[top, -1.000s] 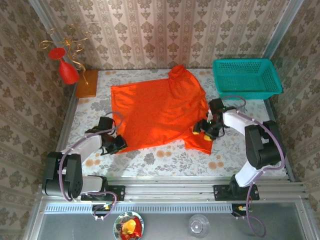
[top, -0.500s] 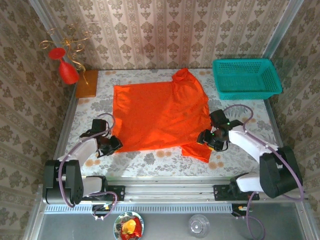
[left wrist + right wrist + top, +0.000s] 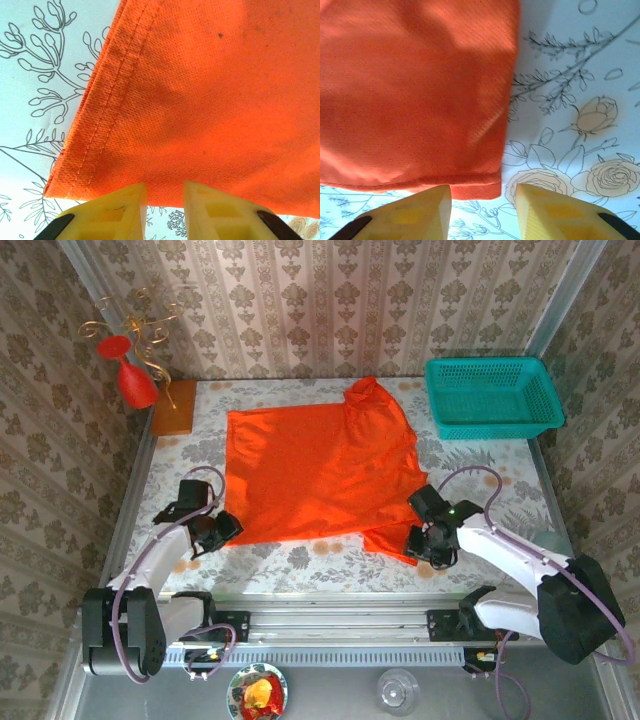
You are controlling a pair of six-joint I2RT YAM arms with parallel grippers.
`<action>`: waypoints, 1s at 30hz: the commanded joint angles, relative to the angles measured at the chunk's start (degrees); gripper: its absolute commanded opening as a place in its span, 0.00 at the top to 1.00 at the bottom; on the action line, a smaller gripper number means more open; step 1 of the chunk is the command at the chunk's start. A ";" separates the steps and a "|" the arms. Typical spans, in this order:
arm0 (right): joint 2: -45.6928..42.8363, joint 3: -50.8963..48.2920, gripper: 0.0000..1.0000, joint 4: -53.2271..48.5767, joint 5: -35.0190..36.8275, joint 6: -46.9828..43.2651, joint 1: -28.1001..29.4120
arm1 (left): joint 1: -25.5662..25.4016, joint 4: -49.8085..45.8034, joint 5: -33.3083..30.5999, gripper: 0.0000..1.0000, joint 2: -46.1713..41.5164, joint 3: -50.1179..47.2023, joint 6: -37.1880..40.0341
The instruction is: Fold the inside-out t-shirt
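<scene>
Inside-out t-shirt [image 3: 318, 468] found spread on desk [image 3: 330, 558]. Left pincer [image 3: 165, 189] noted slightly apart, hem corner just ahead of tips. Right pincer [image 3: 483, 192] noted apart, sleeve hem just ahead, nothing clamped.

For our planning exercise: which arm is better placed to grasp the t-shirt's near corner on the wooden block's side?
Left. The left gripper sits at that corner of the t-shirt, hem just beyond its fingertips; the right gripper is at the opposite near corner.

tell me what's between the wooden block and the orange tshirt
Just a bare strip of the floral table. The top external view shows it running between the wooden block and the t-shirt.
</scene>
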 commanded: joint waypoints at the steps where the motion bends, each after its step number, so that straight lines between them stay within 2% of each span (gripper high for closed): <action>1: 0.94 -1.00 0.61 0.00 1.84 2.28 0.72 | 0.27 -1.60 -0.88 0.73 -0.71 -0.02 -1.03; 11: 4.88 -3.31 0.69 5.52 0.45 3.29 1.54 | 0.32 -1.98 -1.45 0.73 -1.75 -0.11 -1.61; 14: 5.49 -3.80 0.73 6.47 0.00 3.62 1.54 | 0.28 -2.69 -2.89 0.73 -2.67 -0.03 -2.05; 21: 4.27 -3.43 0.88 5.63 0.54 3.63 1.54 | 0.28 -7.01 -9.85 0.63 -4.37 0.24 -4.07; 25: 3.67 -2.97 0.88 4.55 1.07 3.42 1.54 | 0.19 -10.82 -15.05 0.61 -3.63 0.83 -6.19; 30: 3.21 -2.44 0.86 3.57 1.48 3.25 1.55 | -0.16 -10.26 -15.77 0.68 0.46 1.12 -6.43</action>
